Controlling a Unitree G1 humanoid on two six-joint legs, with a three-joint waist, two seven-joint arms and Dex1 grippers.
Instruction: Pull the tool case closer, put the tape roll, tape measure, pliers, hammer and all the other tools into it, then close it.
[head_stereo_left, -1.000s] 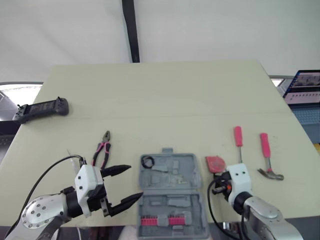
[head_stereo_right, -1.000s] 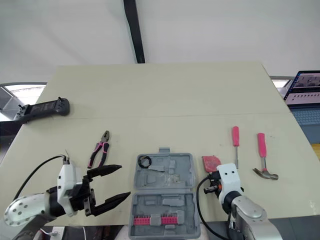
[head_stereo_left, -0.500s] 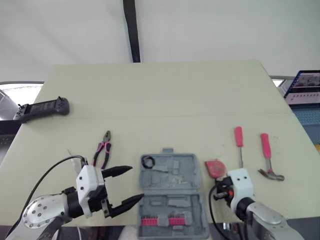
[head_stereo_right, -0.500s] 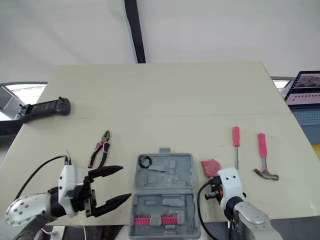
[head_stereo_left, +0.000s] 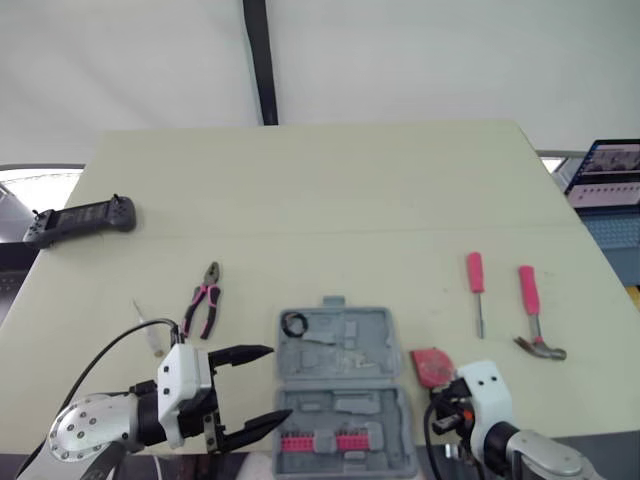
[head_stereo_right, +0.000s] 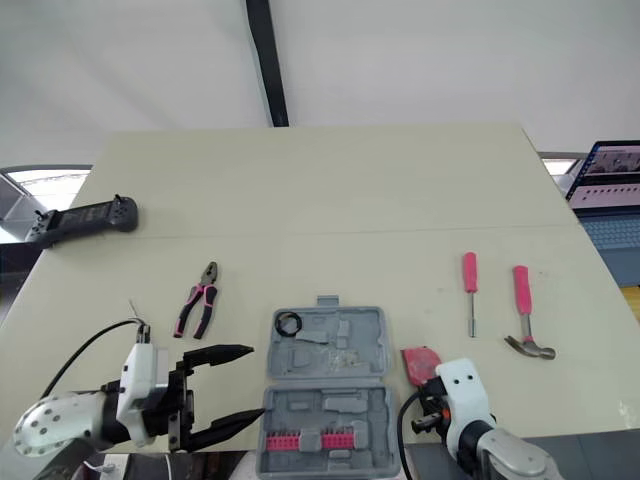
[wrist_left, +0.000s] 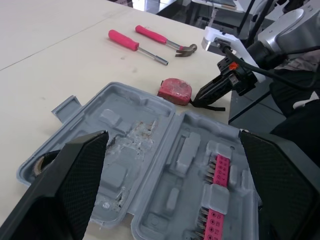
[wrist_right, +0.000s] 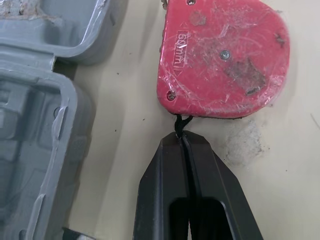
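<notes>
The counter (head_stereo_left: 330, 200) is smooth and matt, with a gritty pale smear beside the tape measure (wrist_right: 225, 60). That is red plastic, once glossy, now scratched and grimy, with small metal screws and a thin black cord. The case (wrist_left: 150, 165) is matt grey moulded plastic, its tray scuffed whitish with rusty specks. Its 6 o'clock half holds pink plastic strips (wrist_left: 216, 192) of metal bits. At its 10 o'clock the pliers (head_stereo_left: 205, 300) have a dull metal nose and pink-and-black grips. At 2 o'clock the screwdriver (head_stereo_left: 476, 285) and hammer (head_stereo_left: 535, 320) have smooth pink handles and a dull-shining metal shaft and head. The left gripper (head_stereo_left: 278, 381) has black, finely textured, matt fingers (wrist_left: 75, 175). The right gripper (wrist_right: 184, 142) is smooth black with slight sheen.
</notes>
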